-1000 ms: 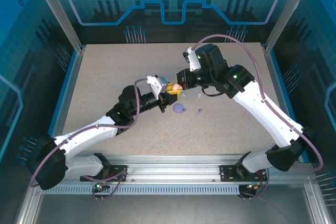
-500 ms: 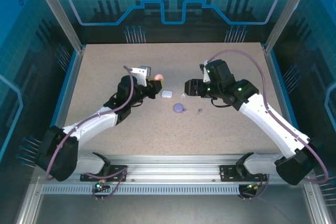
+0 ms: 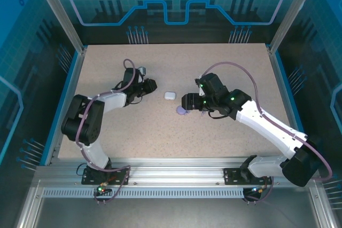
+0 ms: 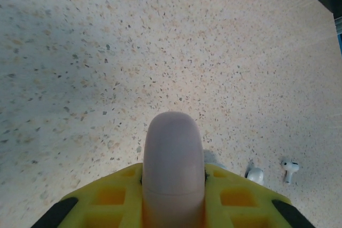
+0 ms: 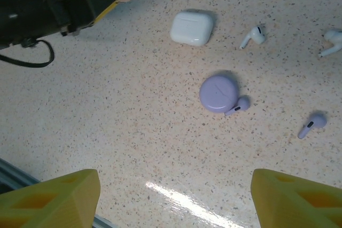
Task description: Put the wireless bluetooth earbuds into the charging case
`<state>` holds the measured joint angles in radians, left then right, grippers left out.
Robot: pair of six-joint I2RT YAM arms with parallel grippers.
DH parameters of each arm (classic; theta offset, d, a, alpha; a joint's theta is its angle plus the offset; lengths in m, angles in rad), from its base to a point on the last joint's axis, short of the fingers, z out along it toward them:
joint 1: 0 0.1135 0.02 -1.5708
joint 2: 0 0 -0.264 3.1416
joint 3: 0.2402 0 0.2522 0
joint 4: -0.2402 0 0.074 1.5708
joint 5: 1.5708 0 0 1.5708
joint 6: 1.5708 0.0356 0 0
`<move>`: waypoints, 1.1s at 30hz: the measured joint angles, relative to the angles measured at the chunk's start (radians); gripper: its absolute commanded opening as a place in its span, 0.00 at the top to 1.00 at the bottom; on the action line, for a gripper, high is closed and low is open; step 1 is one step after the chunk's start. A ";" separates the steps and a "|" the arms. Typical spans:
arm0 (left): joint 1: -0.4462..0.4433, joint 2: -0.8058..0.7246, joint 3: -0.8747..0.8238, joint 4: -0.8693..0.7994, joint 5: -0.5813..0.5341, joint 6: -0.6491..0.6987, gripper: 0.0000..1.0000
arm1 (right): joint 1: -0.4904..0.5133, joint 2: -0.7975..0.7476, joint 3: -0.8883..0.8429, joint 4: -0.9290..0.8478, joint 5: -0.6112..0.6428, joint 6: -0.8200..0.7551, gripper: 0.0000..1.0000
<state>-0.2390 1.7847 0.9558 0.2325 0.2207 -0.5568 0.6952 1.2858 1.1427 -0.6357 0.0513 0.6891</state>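
A purple earbud (image 5: 238,105) lies on the table (image 5: 133,132) touching the round purple case (image 5: 218,93), stem slanting. We see it just ahead of the right gripper (image 5: 173,182), the nearer arm, whose jaws are spread wide and empty. The left gripper (image 4: 172,196) has its jaws clenched on a pinkish case (image 4: 172,148), two white earbuds (image 4: 255,175) nearby.

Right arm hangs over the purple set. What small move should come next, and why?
Probably lower the right gripper toward the purple earbud touching the round purple case. Its jaws stand open and empty above the table, that bud lies nearest below them, and the left gripper is occupied, shut on a pinkish case.
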 measured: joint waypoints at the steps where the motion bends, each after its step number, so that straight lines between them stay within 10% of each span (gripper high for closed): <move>1: 0.003 0.021 0.015 -0.002 0.014 -0.003 1.00 | 0.005 0.010 0.011 -0.001 0.004 0.000 0.25; 9: 0.093 0.147 0.109 -0.087 0.096 -0.017 0.95 | 0.053 0.085 0.085 -0.008 0.030 -0.001 0.25; 33: 0.235 0.079 0.123 -0.301 0.100 0.084 0.01 | 0.097 0.147 0.169 -0.046 0.092 -0.011 0.15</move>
<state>-0.0036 1.8641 1.0786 -0.0681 0.3206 -0.4725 0.7921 1.4326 1.3113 -0.6815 0.1429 0.6777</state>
